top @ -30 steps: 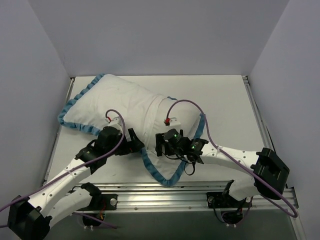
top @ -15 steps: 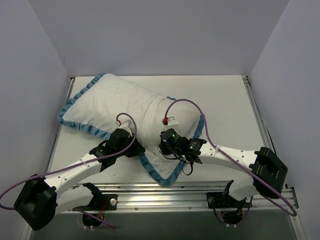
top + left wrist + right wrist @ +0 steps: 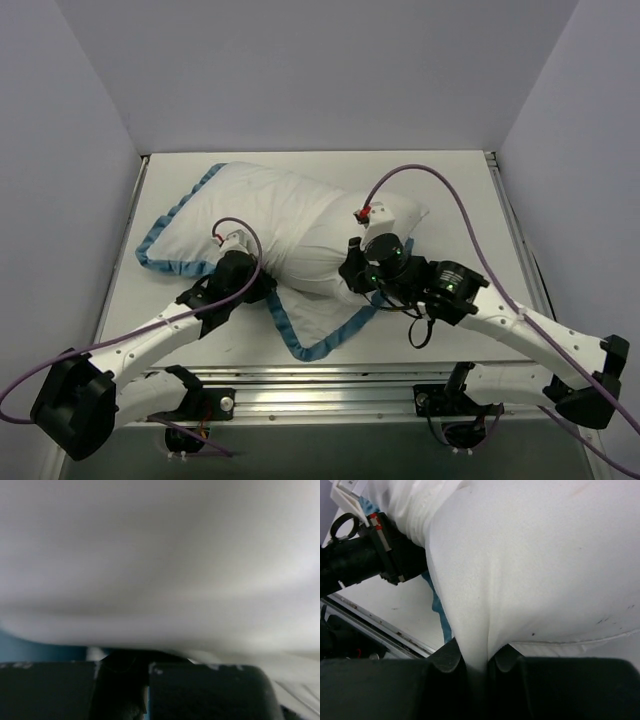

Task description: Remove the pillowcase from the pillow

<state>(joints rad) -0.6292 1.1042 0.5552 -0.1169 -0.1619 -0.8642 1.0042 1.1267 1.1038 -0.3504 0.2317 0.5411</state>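
The pillowcase (image 3: 245, 205) lies white side out with blue trim, across the table's left and middle. Its open end forms a loose flap (image 3: 318, 328) near the front. The plain white pillow (image 3: 408, 216) bulges out of it at the right. My left gripper (image 3: 264, 288) sits at the pillowcase's front edge, shut on its fabric. In the left wrist view blurred white cloth (image 3: 160, 565) fills the frame above the closed jaws. My right gripper (image 3: 351, 277) is shut on a pinched fold of the pillow (image 3: 530, 565), seen between its jaws (image 3: 476, 662).
A metal rail (image 3: 330, 385) runs along the table's front edge under both arms. White walls close in the left, back and right. Bare table (image 3: 455, 180) shows to the right of the pillow. The left arm's wrist (image 3: 367, 555) shows in the right wrist view.
Both grippers have closed. The right arm has pulled the pillow's end away and to the right, so more white pillow shows. The pillowcase has slid a little to the right.
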